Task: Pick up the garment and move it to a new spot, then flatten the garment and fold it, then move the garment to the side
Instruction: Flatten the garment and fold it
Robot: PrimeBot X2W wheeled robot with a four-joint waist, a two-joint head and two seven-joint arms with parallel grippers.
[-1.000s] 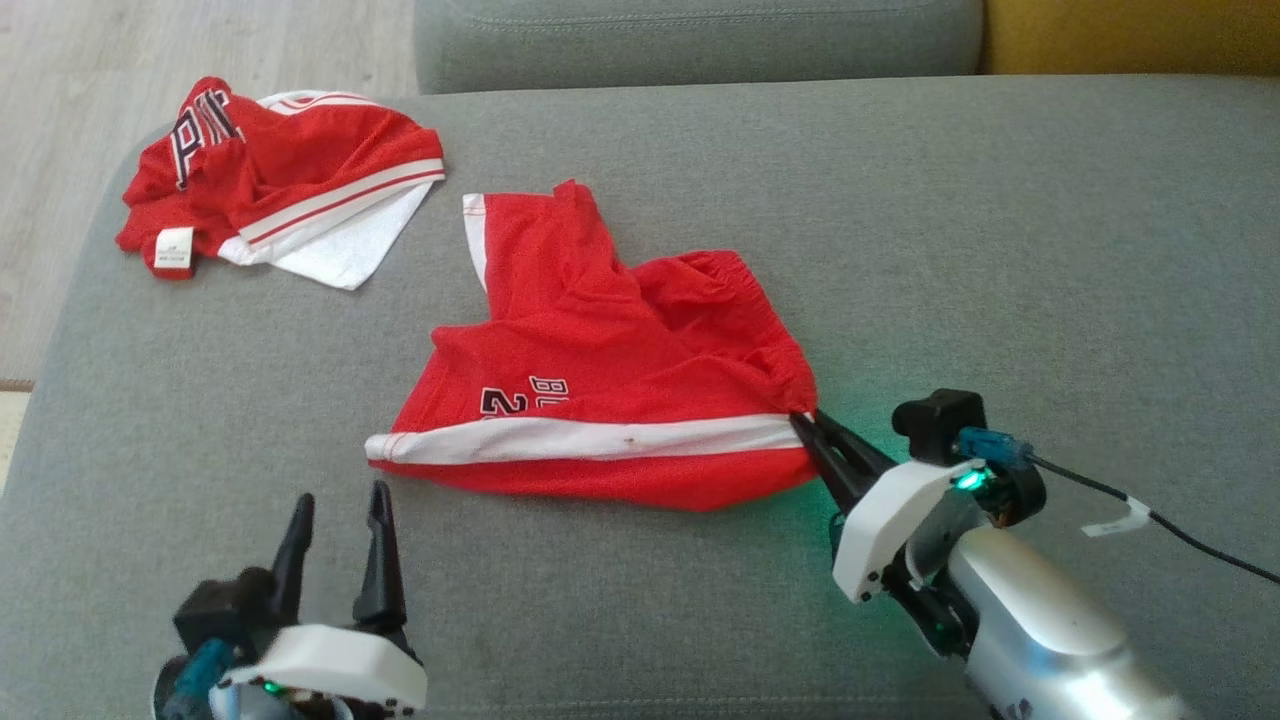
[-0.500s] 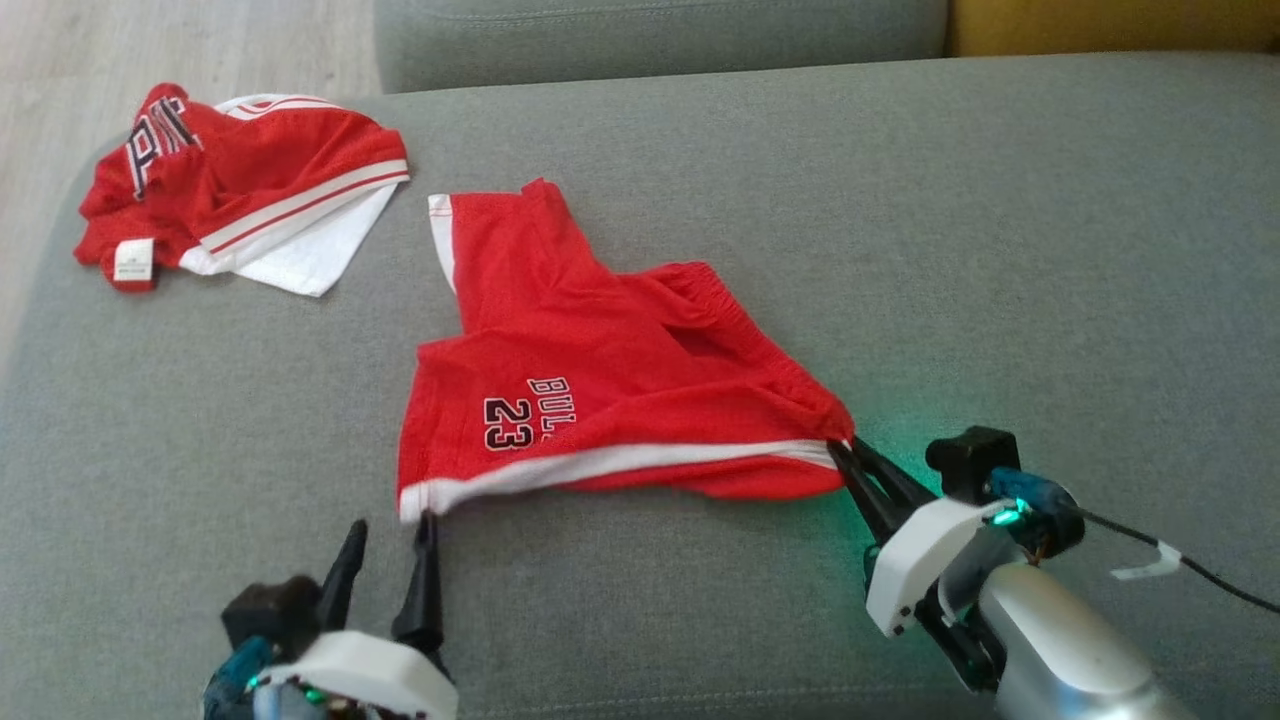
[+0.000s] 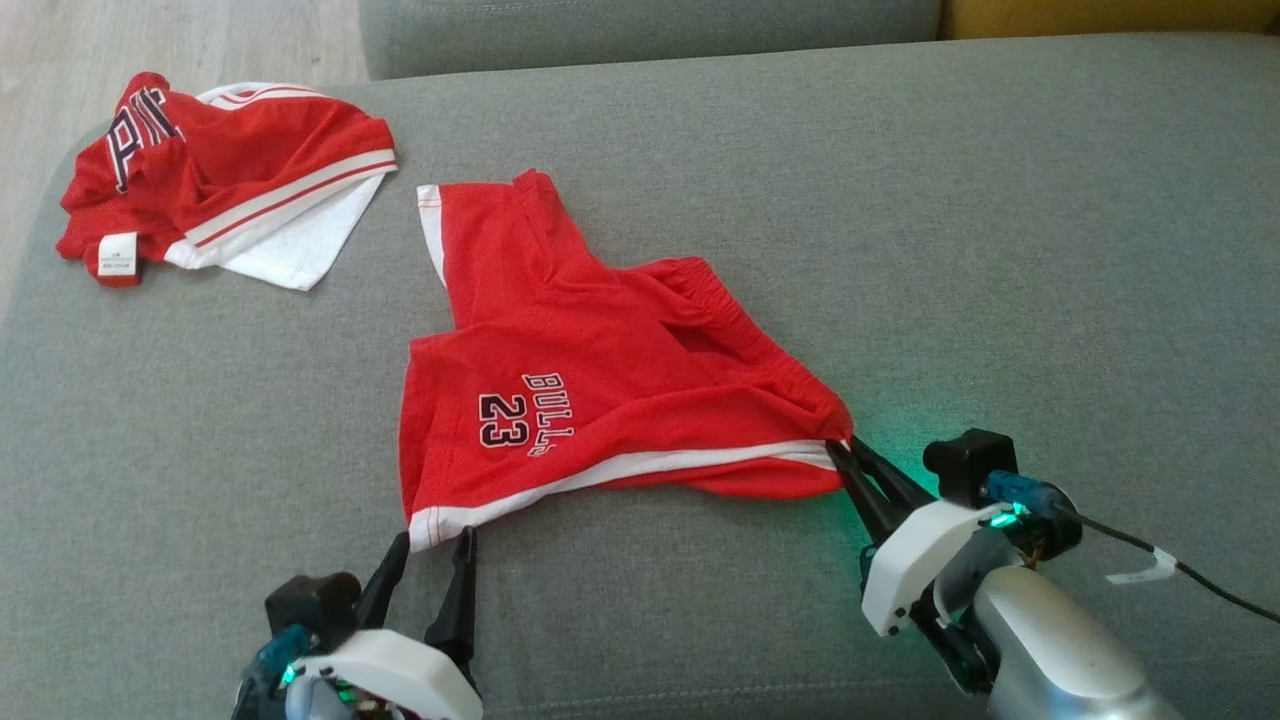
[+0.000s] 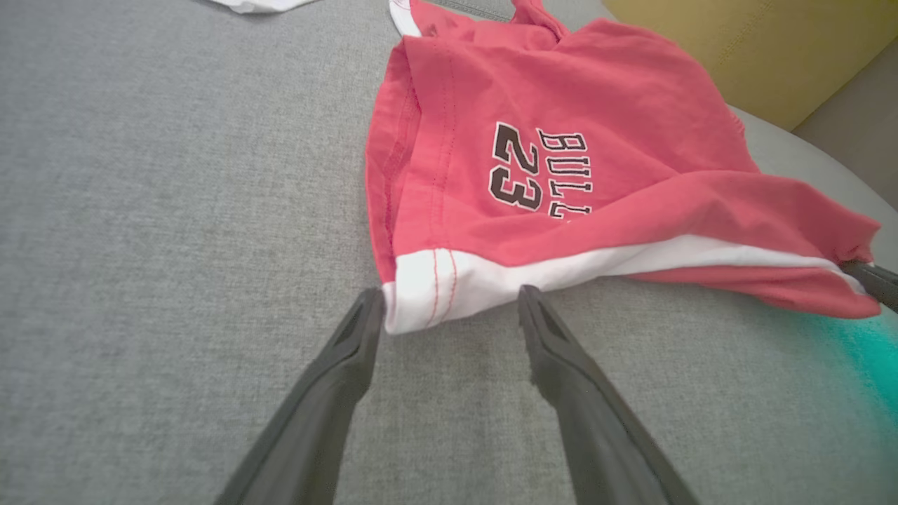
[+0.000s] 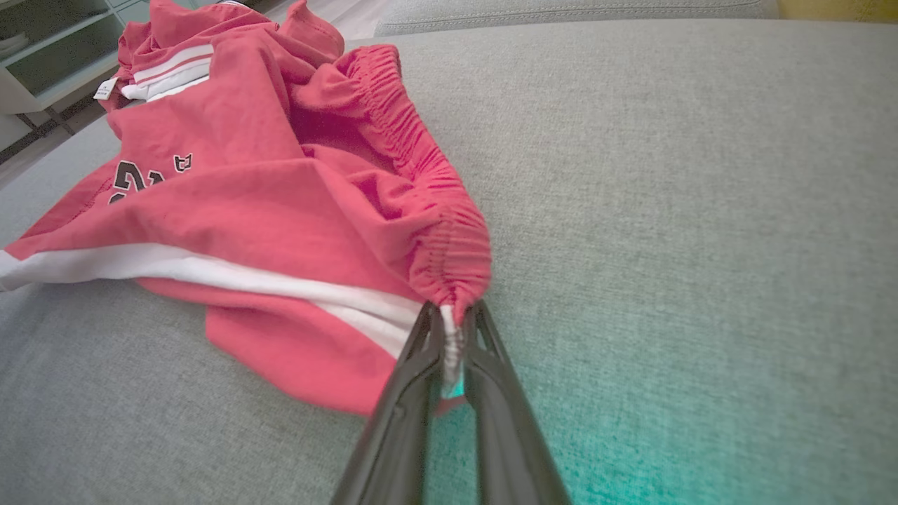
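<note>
Dark fingers of the right gripper (image 3: 843, 462) pinch the elastic waistband corner of the garment (image 3: 620, 350): red shorts with a white side stripe and a black "BULLS 23" print, rumpled mid-cushion on a grey sofa (image 3: 1000, 250). At seven o'clock the left gripper (image 3: 435, 542) stands spread (white hem corner just between its tips). A crumpled red-and-white jersey (image 3: 230, 170) lies at ten o'clock.

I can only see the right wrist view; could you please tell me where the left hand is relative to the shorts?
Observer: The left hand is at the white-hemmed leg corner of the red shorts.
Operator: Is it closed on that corner?
Observer: No, it is open, with the corner lying between its fingertips.
Operator: Thank you. What does the print say in full?
Observer: The print reads "BULLS 23" in black, white-edged characters.
</note>
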